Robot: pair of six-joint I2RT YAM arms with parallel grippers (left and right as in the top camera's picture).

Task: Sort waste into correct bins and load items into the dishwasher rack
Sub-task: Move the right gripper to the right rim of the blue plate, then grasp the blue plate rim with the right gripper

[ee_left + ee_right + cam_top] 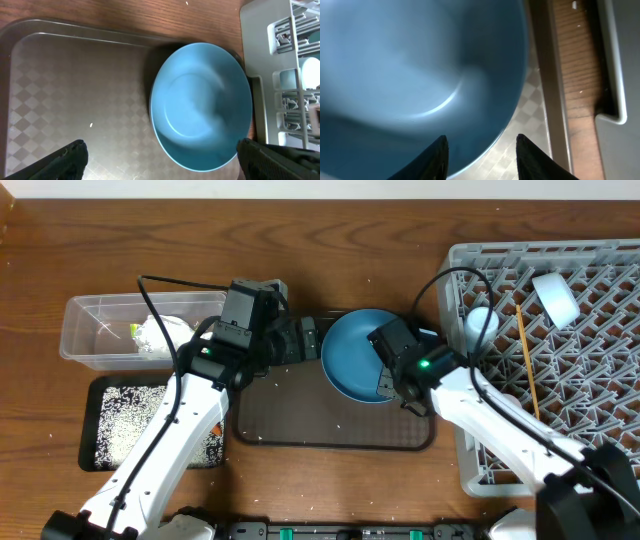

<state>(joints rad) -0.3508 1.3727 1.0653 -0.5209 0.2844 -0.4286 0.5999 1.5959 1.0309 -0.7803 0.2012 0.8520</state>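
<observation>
The right gripper (481, 152) is the nearer claw. Its jaws stand partly apart, grasping nothing, and straddle the rim of the blue plate (352, 352). The plate's bulk lies ahead of the claw, and the dishwasher rack (600, 340) is just beside it. The left gripper (160, 162) is fully released.

A dark brown serving tray (300, 420) with a checked surface lies on the wooden table (330, 235).

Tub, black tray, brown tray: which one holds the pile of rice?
The shallow black tray, left, nearest the robot: white grains cover its floor. The clear tub behind it holds the wrapper; the brown serving tray has just stray grains.
</observation>
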